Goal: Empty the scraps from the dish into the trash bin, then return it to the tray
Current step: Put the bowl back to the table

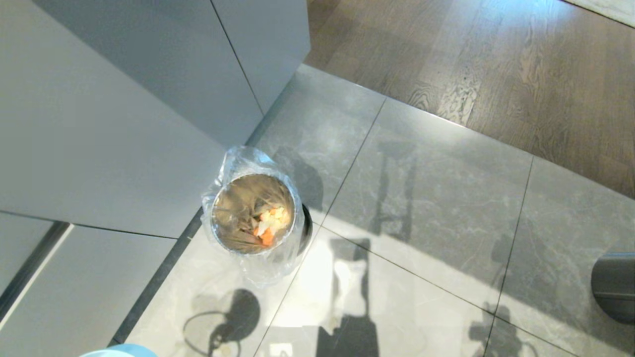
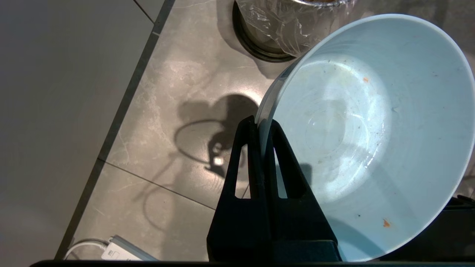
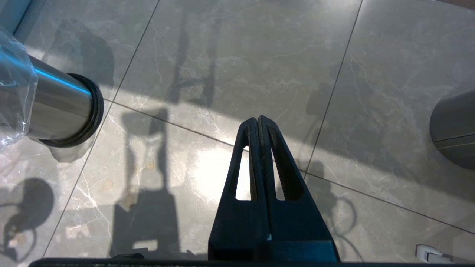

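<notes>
Floor [image 1: 426,208] of grey stone tile fills most of the head view, meeting brown wood boards [image 1: 496,64] at the far side, with pale grey cabinet fronts [image 1: 124,124] along the robot's left. Against the foot of those cabinets stands the bin [image 1: 254,213], a shiny steel cylinder on a black base ring, its clear bag folded out over the rim. Down inside the bag lie the scraps [image 1: 269,225], orange and pale yellow bits heaped toward one side. A darker cylinder [image 1: 615,285] shows at the right edge, well apart from the bin. The dish [image 2: 367,133] is near the bin on the robot's side, tipped steeply so its inside faces the left wrist camera; only a few tiny orange specks cling to it. The left gripper [image 2: 262,124] is clamped on the dish's rim, one finger on each side of the wall. The right gripper [image 3: 258,120] hangs over bare tile with its fingers pressed together, holding nothing. A white power strip [image 2: 122,254] lies on the floor by the cabinets.
</notes>
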Robot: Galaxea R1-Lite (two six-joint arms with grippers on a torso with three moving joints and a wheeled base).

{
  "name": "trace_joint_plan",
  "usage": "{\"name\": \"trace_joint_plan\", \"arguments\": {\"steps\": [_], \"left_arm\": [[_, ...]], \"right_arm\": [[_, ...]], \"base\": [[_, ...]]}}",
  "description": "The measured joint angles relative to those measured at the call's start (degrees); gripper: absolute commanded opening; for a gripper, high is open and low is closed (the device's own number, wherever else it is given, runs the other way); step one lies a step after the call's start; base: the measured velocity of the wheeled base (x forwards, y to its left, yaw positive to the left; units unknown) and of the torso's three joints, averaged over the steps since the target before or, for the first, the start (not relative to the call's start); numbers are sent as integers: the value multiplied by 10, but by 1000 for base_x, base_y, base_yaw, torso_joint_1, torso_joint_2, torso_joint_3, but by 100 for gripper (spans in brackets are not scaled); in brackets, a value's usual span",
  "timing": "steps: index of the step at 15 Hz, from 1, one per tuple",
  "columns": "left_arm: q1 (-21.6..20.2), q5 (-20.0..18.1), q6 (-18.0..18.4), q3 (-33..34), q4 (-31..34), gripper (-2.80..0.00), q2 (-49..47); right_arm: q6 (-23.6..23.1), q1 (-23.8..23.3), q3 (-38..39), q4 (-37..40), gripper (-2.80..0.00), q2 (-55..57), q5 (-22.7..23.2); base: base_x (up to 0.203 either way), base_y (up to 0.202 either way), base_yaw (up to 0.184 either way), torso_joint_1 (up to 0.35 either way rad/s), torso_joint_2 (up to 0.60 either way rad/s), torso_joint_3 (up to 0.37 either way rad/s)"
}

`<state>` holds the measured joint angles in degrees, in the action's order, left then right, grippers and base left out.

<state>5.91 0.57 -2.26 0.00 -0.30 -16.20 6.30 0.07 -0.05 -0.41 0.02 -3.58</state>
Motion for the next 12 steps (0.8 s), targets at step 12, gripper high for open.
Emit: {"name": "trace_joint_plan", "arguments": {"steps": [12], "left_arm": [[-67,0,-1,0,0,-280,80]], "right_arm": [[0,0,0,0,-280,0,0]], "base": [[0,0,0,0,0,0]]}}
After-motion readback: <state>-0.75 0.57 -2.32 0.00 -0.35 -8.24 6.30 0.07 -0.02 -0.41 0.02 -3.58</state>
